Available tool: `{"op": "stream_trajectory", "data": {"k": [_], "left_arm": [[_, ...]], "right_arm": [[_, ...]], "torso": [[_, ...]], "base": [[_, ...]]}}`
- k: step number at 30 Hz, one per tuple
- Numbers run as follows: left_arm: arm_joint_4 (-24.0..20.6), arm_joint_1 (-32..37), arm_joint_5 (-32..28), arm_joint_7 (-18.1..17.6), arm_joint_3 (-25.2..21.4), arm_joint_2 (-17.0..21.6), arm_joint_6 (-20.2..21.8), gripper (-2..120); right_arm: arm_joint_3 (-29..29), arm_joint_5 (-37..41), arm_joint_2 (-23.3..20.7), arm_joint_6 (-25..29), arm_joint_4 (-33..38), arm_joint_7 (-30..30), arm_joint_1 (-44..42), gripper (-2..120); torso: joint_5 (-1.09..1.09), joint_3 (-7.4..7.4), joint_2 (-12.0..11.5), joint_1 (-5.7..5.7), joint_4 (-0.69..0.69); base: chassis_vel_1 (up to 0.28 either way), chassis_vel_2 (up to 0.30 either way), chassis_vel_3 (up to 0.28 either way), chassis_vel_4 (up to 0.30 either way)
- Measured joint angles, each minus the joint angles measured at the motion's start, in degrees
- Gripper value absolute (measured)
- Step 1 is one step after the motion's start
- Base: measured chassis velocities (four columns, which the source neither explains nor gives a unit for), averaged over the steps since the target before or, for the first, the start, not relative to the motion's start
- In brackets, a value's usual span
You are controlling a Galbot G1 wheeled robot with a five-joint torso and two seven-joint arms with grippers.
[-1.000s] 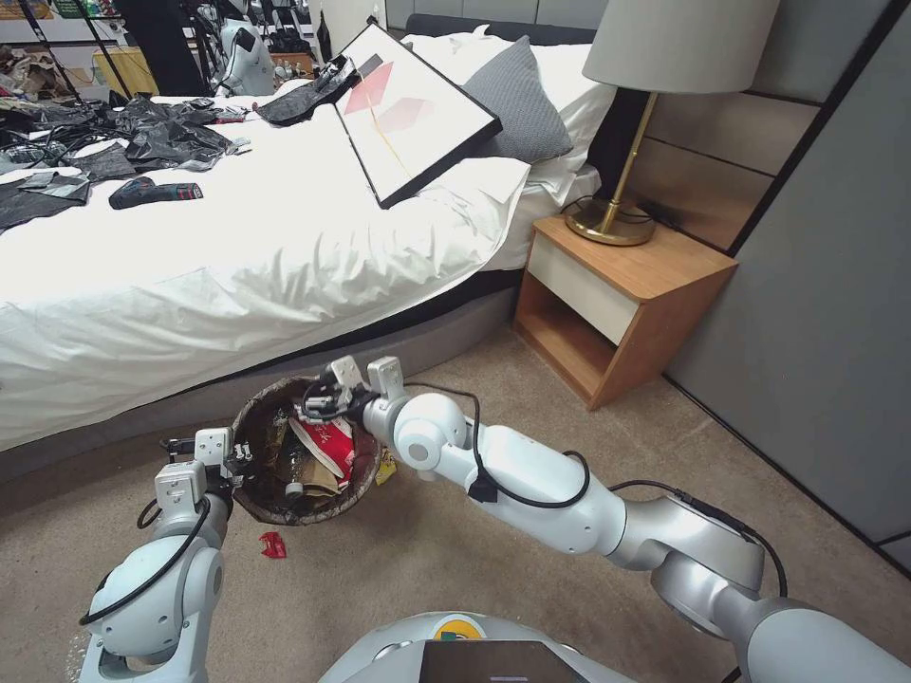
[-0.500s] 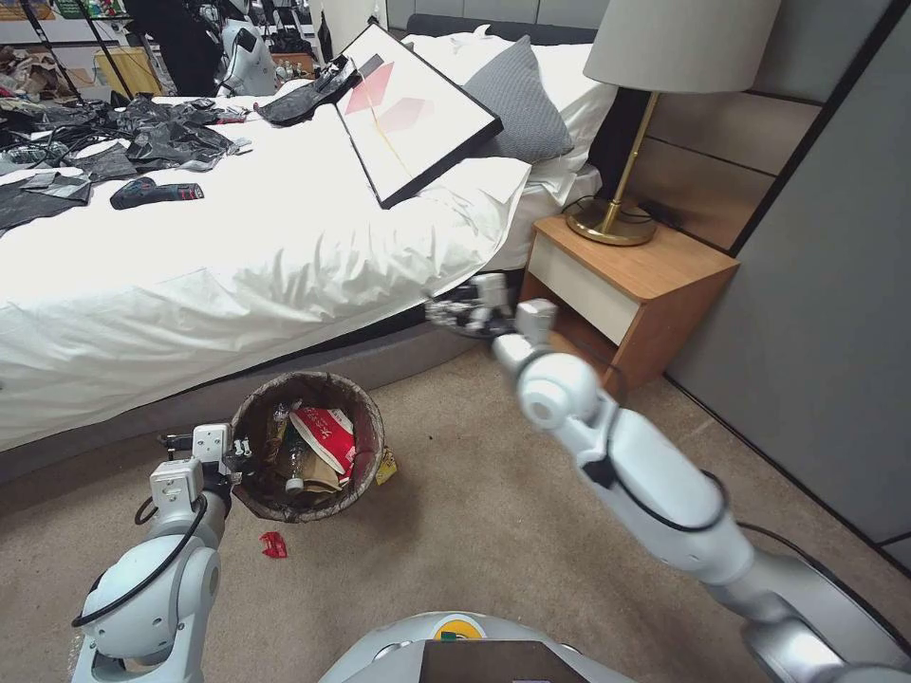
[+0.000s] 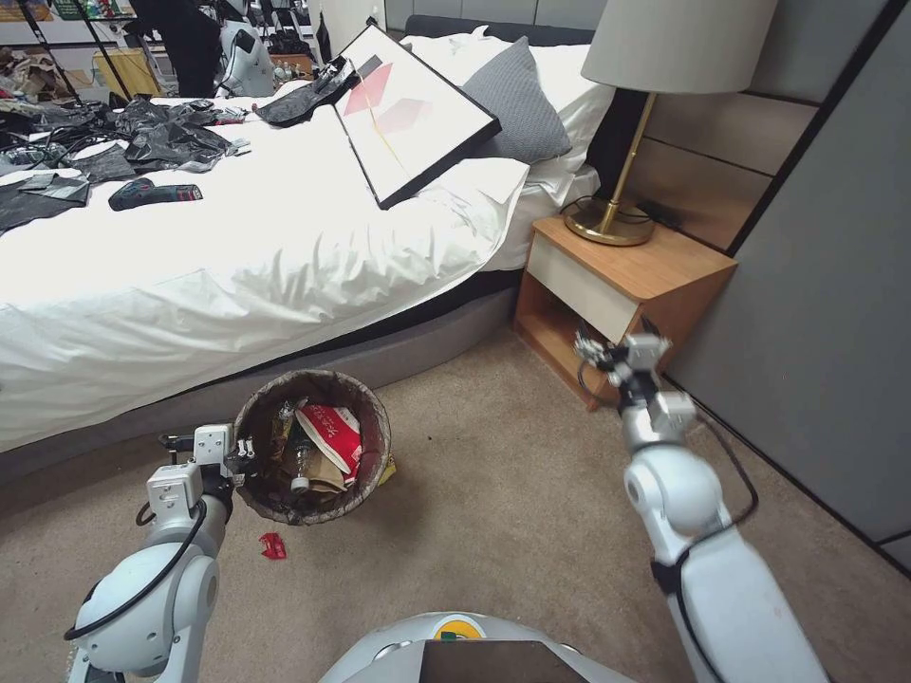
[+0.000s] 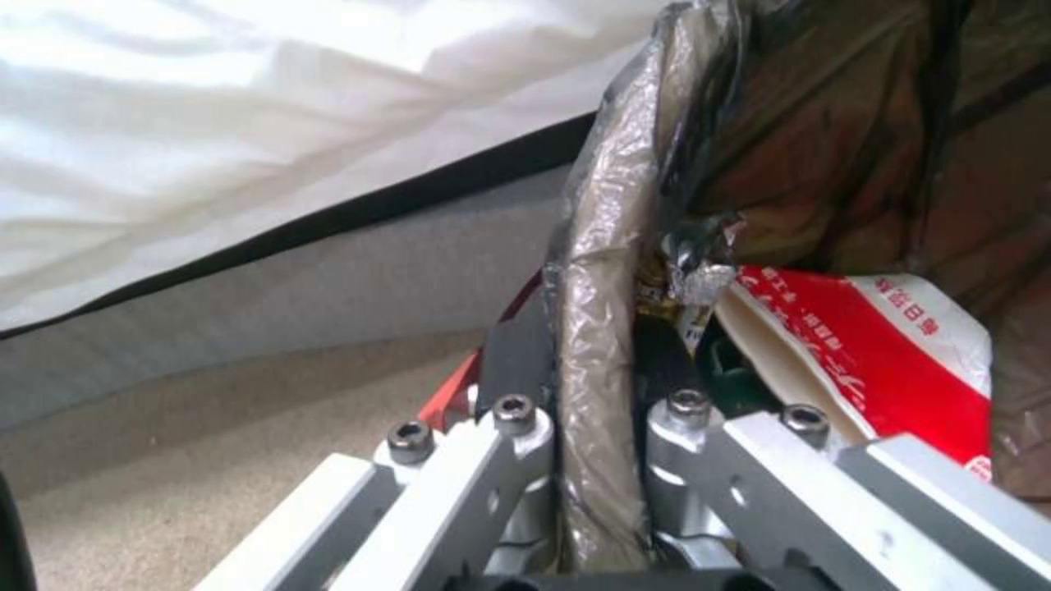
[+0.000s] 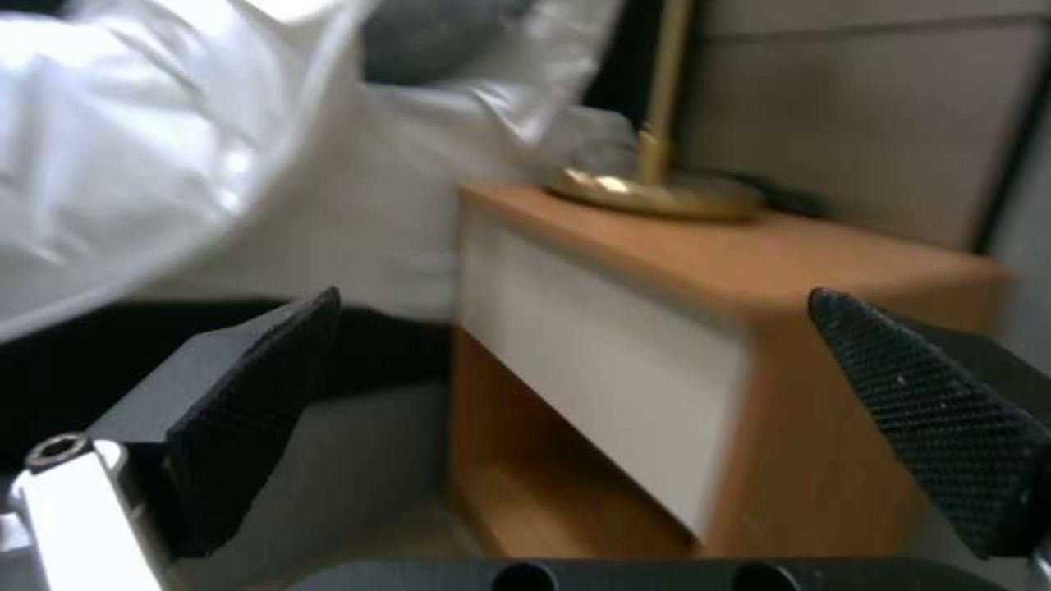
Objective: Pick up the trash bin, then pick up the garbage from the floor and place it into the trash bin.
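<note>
The trash bin (image 3: 312, 446) stands on the carpet at lower left of the head view, beside the bed (image 3: 237, 247); the left hand (image 3: 234, 457) is clamped on its bag-lined rim; a red-white wrapper (image 3: 331, 433) lies inside. A red scrap (image 3: 272, 544) lies on the carpet just below the bin; the right hand (image 3: 593, 353) is held at centre right, fingers (image 5: 258, 410) spread wide and empty, before the nightstand (image 3: 622, 289).

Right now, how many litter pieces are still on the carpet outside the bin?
2: a small red wrapper scrap beside the bag-lined round trash bin, and a yellow wrapper peeking out on its other side. More may be hidden.
</note>
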Motion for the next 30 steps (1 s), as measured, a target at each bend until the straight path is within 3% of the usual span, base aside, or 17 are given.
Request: {"op": "stream_trajectory", "data": {"k": [5, 9, 30], "left_arm": [[0.22, 0.59, -0.7, -0.04, 0.05, -0.15, -1.41, 4], [0.57, 1.35, -1.01, -0.04, 0.08, -0.49, -2.36, 4], [0.55, 0.58, -1.4, -0.71, 0.22, -0.49, -1.65, 4]], "right_arm": [[3.22, -4.86, 3.88, 6.43, -0.4, -0.21, -4.92, 100], [5.19, -7.02, 6.38, 8.1, -1.2, -0.51, -5.26, 100], [3.13, -8.14, 7.63, 8.88, -3.98, -0.14, -4.35, 100]], "torso": [[-0.01, 0.0, 0.0, 0.0, 0.03], [-0.03, 0.0, 0.0, 0.0, 0.04], [-0.02, 0.01, 0.0, 0.0, 0.03]], "base": [[0.0, 0.0, 0.0, 0.0], [0.0, 0.0, 0.0, 0.0], [0.0, 0.0, 0.0, 0.0]]}}
